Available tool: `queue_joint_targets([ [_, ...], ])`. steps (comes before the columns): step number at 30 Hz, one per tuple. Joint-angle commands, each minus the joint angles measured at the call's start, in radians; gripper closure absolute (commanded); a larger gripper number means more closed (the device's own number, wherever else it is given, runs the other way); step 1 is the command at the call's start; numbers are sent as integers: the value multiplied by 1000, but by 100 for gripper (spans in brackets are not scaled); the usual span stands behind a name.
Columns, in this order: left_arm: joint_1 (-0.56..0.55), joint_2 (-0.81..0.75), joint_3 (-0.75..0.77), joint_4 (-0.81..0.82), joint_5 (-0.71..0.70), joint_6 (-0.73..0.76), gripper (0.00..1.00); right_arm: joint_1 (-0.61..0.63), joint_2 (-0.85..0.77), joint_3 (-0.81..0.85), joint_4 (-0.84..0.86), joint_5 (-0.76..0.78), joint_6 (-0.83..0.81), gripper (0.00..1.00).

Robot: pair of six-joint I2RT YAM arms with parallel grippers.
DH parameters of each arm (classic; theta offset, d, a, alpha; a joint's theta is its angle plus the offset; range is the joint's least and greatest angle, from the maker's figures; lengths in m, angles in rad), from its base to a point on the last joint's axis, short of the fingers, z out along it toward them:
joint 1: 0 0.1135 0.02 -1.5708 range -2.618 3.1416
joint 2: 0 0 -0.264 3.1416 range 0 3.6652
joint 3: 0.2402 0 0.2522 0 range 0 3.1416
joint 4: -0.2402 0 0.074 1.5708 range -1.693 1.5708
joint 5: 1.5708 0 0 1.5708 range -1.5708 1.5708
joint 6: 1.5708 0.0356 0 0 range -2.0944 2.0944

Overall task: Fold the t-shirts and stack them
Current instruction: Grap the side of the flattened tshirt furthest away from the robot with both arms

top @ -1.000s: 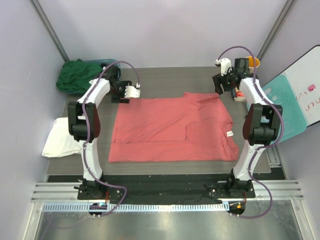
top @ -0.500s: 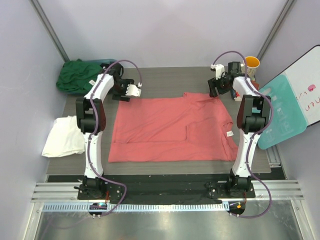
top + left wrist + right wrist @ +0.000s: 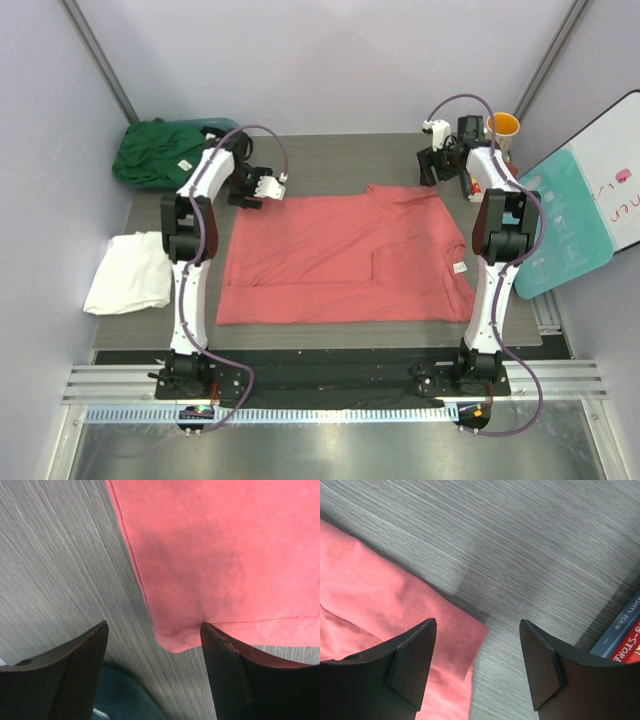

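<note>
**Change over the last second:** In the overhead view both arms stand straighter than before, with their elbows drawn inward. Each gripper sits closer to the top edge of the red shirt [image 3: 345, 260]. The shirt lies where it did, spread flat at frame centre on the table [image 3: 340, 155].

**Left gripper [image 3: 266, 187]:** The jaws are wide and hold nothing. In the wrist view the shirt's top-left corner [image 3: 172, 637] lies directly between the fingers [image 3: 65, 670].

**Right gripper [image 3: 431, 160]:** The jaws are wide and hold nothing. In the wrist view the top-right corner [image 3: 462, 640] lies off-centre, toward the finger at frame left.

**Meaning for the task:** The arms appear to be lining up a two-corner pinch to start a fold. The right side likely needs a small shift first. The white shirt [image 3: 130, 272] at the left edge and the green shirt [image 3: 160, 152] at upper left wait aside.
</note>
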State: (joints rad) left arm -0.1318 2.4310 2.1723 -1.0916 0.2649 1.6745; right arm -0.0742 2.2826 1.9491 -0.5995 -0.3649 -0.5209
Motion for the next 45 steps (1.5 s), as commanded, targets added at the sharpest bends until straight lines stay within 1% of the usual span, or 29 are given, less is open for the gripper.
queue_joint_targets([
  [1,-3,30,32,-18,-19,13,30,-1,5,31,-5,0,7,28],
  [4,-3,42,37,5,-27,4,46,-3,9,30,-8,3,9,28],
  [6,-3,43,38,13,-24,-5,51,-6,18,30,-11,6,9,28],
  [7,-3,43,37,15,-21,-7,55,-4,21,31,-10,7,7,28],
  [12,-5,34,24,9,-27,-18,63,-12,70,43,-10,14,-4,28],
  [15,-6,25,9,7,-29,-25,71,-18,106,66,-8,15,-5,28],
  [16,-8,23,0,7,-30,-32,75,-21,113,74,-5,15,-2,28],
  [18,-12,19,-5,-8,-41,-35,79,-25,124,95,-3,8,10,28],
  [19,-12,20,-6,-17,-44,-35,93,-27,132,100,-2,6,15,28],
  [20,-15,20,-8,-24,-49,-36,100,-27,135,112,1,3,21,28],
  [25,-26,10,-23,-30,-49,-67,100,-39,135,129,13,-17,56,27],
  [30,-43,-26,-52,-22,-46,-81,100,-50,137,136,15,-49,93,22],
  [33,-54,-52,-75,-11,-46,-99,100,-50,137,136,7,-110,122,20],
  [37,-66,-90,-98,-4,-56,-110,100,-50,130,122,-48,-248,176,23],
  [38,-71,-101,-106,2,-58,-107,100,-49,124,108,-54,-290,180,27],
  [40,-72,-125,-124,16,-59,-107,100,-45,107,88,-72,-310,183,30],
  [42,-74,-139,-132,19,-59,-110,100,-45,95,70,-104,-307,170,30],
  [45,-80,-165,-144,19,-59,-107,100,-47,103,99,-192,-276,122,32],
])
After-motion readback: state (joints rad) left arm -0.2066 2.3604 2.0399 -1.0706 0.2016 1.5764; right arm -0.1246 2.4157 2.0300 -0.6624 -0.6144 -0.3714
